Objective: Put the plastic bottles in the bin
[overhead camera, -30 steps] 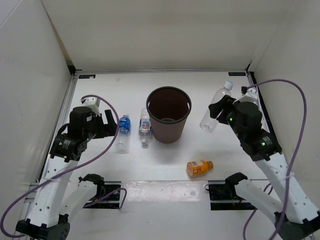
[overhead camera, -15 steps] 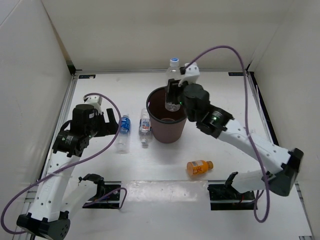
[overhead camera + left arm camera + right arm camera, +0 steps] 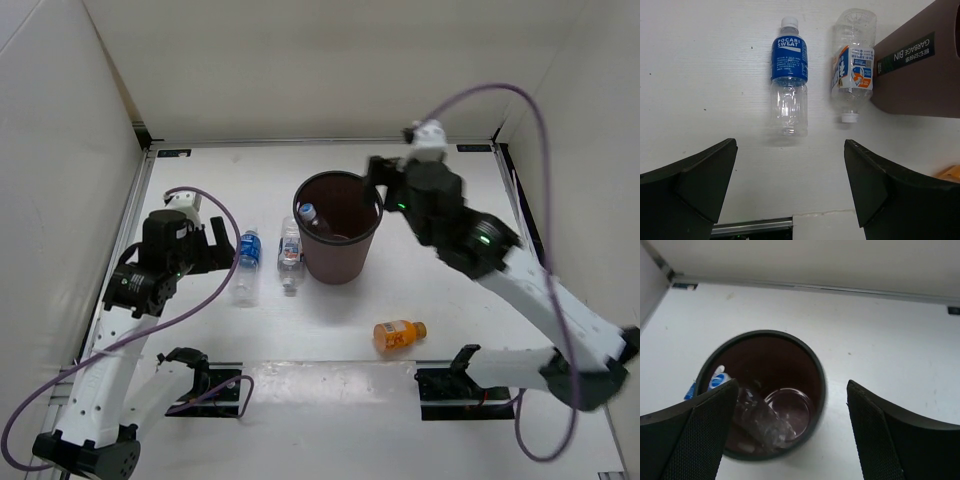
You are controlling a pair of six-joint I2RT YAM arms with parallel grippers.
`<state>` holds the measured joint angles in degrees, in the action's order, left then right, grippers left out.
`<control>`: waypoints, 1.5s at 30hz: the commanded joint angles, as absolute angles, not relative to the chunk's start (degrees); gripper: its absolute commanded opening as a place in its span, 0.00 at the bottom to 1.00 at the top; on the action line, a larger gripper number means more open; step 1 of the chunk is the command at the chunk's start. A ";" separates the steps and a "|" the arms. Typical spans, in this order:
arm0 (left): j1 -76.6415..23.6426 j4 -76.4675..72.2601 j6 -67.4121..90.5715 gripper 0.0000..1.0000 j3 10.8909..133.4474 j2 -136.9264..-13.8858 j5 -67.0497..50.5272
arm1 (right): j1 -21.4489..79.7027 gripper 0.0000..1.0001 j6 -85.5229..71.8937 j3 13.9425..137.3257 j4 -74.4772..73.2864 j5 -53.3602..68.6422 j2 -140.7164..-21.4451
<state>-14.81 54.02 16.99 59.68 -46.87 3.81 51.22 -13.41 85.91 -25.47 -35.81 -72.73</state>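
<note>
- Top view: bright, even white light from above; the table (image 3: 450, 300) and walls nearly wash out.
- Shadows are short and soft, with a faint one at the base of the bin (image 3: 338, 268) and one under the orange bottle (image 3: 399, 333).
- The right arm (image 3: 530, 290) smears with motion blur towards its lower end.
- Left wrist view: crisp, and the print on the blue bottle (image 3: 789, 65) is readable; the dark fingers (image 3: 685, 195) are slightly soft.
- Right wrist view: softer; the bin's inside is dim and the clear bottle (image 3: 760, 422) there is blurred.

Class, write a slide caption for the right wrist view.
Open right end effector overlooking the bin, a clear bottle lying inside.
</note>
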 commanded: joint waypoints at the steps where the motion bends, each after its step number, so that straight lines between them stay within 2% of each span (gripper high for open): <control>1: -14.85 54.75 17.05 1.00 60.20 -45.62 5.09 | 52.72 0.90 -23.76 80.01 -39.71 -43.15 -57.45; 3: -14.77 54.67 17.05 1.00 59.94 -45.18 5.01 | 56.33 0.90 -30.36 70.78 -43.75 -44.29 -52.23; 4: -14.85 54.41 17.05 1.00 59.85 -45.18 4.84 | 59.38 0.90 -35.72 64.14 -45.77 -43.86 -44.99; 7: -14.77 54.32 16.96 1.00 60.03 -45.79 4.57 | 63.09 0.90 -44.18 57.34 -54.91 -38.07 -37.03; 8: -14.77 54.49 16.96 1.00 60.12 -46.31 4.40 | 63.98 0.90 -53.61 56.43 -61.63 -35.27 -36.31; 10: -14.77 54.58 16.79 1.00 60.29 -46.58 3.69 | 67.47 0.90 -58.16 51.98 -64.59 -29.99 -34.55; 13: -14.85 54.49 16.61 1.00 60.47 -46.15 3.43 | 72.93 0.90 -66.26 49.40 -68.54 -26.89 -36.38; 16: -14.77 54.49 16.35 1.00 60.12 -44.92 4.30 | 81.89 0.90 -78.43 49.31 -75.22 -31.01 -46.79; 19: -14.68 54.75 16.78 1.00 59.94 -44.47 4.74 | 86.47 0.90 -82.08 47.74 -76.38 -30.68 -54.97; 22: -14.59 54.58 16.52 1.00 59.85 -44.47 4.66 | 86.05 0.90 -80.25 46.50 -70.24 -29.10 -60.19; 26: -14.77 54.75 16.61 1.00 60.03 -44.82 3.96 | 80.70 0.90 -77.80 42.55 -62.15 -29.27 -64.50; 29: -14.77 54.76 16.61 1.00 59.94 -44.47 3.96 | 79.29 0.90 -77.43 42.28 -60.38 -31.38 -63.55; 38: -14.68 54.84 16.61 1.00 59.77 -44.03 4.04 | 71.45 0.90 -66.80 39.55 -48.53 -27.59 -60.38; 45: -14.76 54.93 16.61 1.00 59.59 -43.59 4.13 | 68.65 0.90 -64.16 42.19 -48.96 -26.47 -61.52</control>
<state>-14.81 54.43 16.97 59.66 -44.40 4.05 70.39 -65.69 39.99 -49.74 -27.64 -61.12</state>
